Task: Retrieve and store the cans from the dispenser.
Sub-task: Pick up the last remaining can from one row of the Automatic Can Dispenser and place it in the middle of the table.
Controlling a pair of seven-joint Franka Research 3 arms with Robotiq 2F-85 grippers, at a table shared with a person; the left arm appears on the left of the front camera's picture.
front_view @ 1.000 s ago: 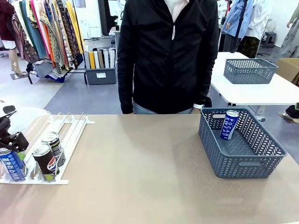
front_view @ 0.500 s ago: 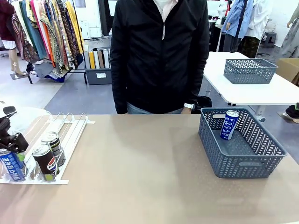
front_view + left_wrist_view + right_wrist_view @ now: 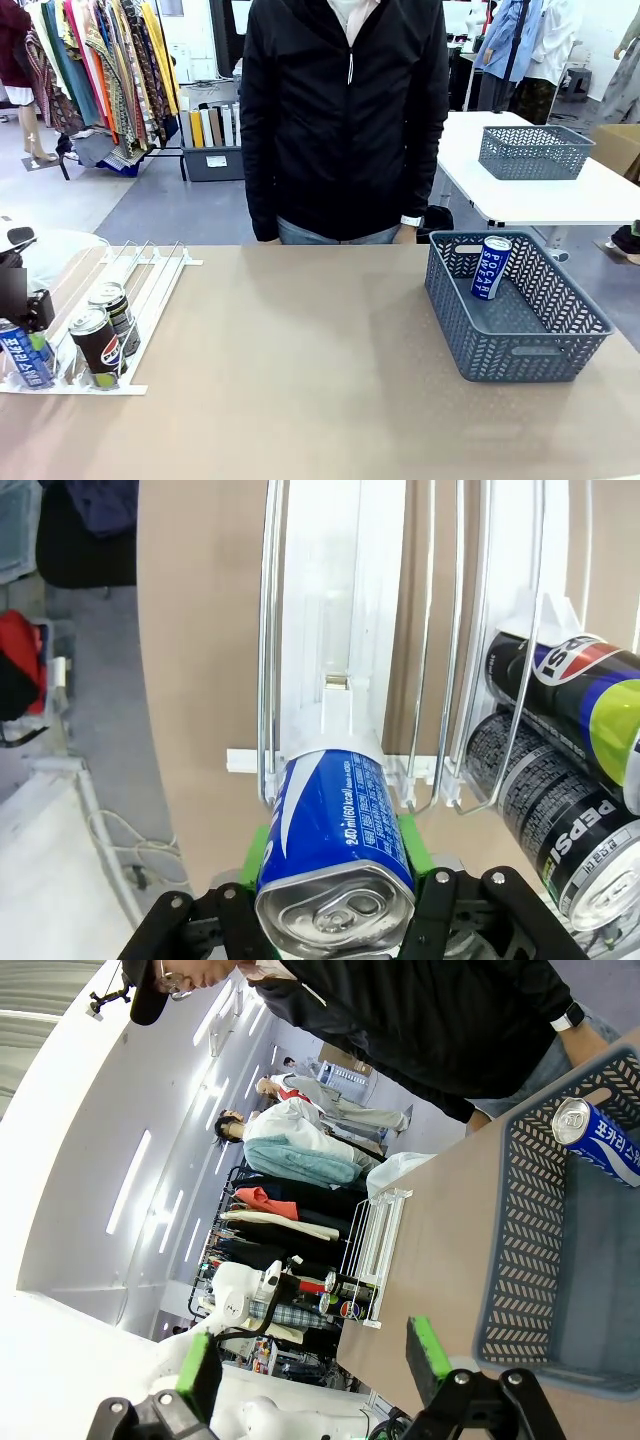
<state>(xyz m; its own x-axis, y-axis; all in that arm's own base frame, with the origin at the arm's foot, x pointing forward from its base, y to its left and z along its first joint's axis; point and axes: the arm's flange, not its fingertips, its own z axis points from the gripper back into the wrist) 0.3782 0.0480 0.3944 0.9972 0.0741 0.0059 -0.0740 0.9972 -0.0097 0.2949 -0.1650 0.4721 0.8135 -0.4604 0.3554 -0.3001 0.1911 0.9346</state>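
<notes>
My left gripper [image 3: 335, 848] clamps a blue can [image 3: 330, 810].
It sits in the dispenser [image 3: 352, 620], frame bottom; my right gripper [image 3: 312, 1358] gapes empty.

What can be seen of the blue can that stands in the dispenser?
The blue can is slim and looks like metal, with a white swoosh and small white print. Its silver top has the pull tab unopened. It stands at the end of one lane of the dispenser, between wire rails. The left gripper is shut on it, one green pad on each side. The black cans lie apart from it, beyond another rail.
</notes>
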